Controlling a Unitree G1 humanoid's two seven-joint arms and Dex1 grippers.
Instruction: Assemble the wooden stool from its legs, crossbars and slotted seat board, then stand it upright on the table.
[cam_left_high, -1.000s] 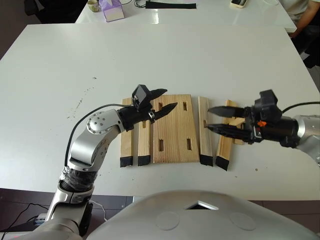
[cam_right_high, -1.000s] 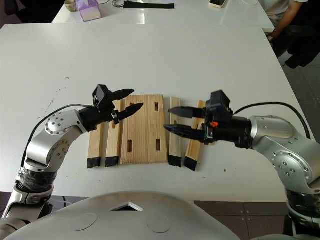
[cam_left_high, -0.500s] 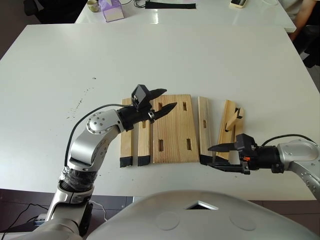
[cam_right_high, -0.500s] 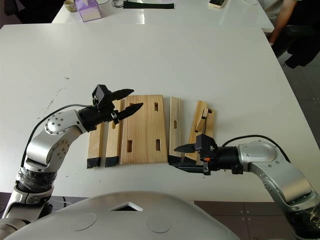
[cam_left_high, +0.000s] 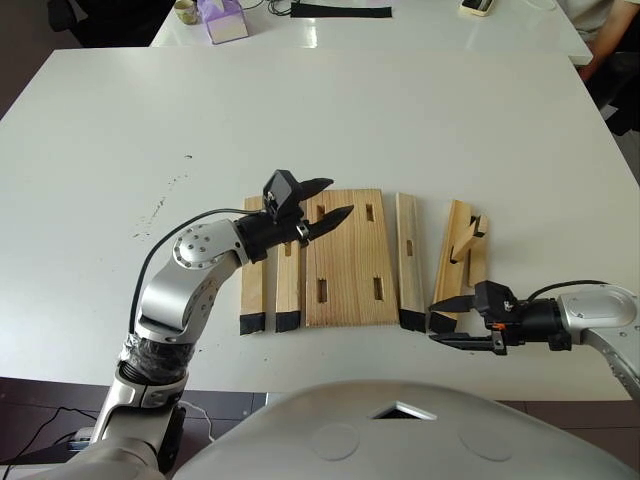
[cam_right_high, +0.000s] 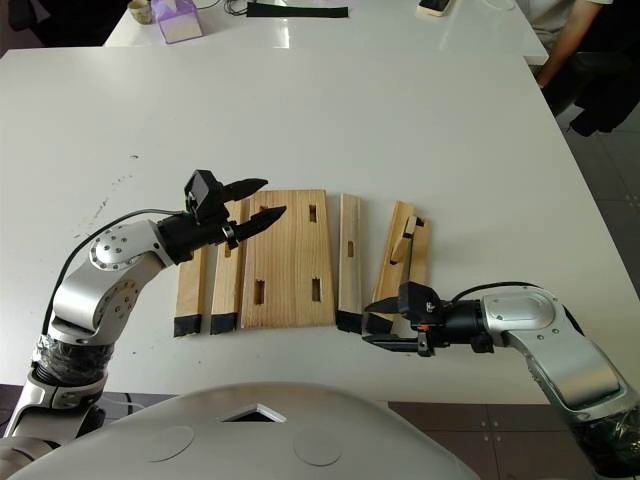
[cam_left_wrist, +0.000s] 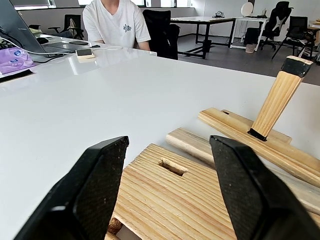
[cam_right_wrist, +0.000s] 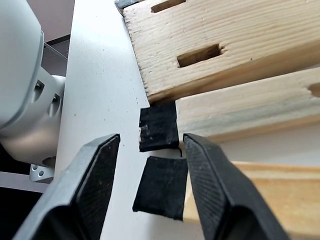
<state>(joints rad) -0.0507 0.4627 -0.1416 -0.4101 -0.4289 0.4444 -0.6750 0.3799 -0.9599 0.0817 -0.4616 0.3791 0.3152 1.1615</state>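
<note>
Note the two legs (cam_left_high: 254, 275) lying left of the seat board (cam_left_high: 345, 255), near the desk's (cam_left_high: 400, 110) front edge. The left gripper (cam_left_high: 338, 196) hovers over the board's far left corner, jaws wide apart, empty. Right of the board lie two more legs (cam_left_high: 407, 255). The left wrist view shows a short bar (cam_left_wrist: 277, 95) standing tilted in the slot of the outer one. The right gripper (cam_left_high: 436, 323) sits at their black tips (cam_right_wrist: 159, 129), jaws apart, gripping nothing.
</note>
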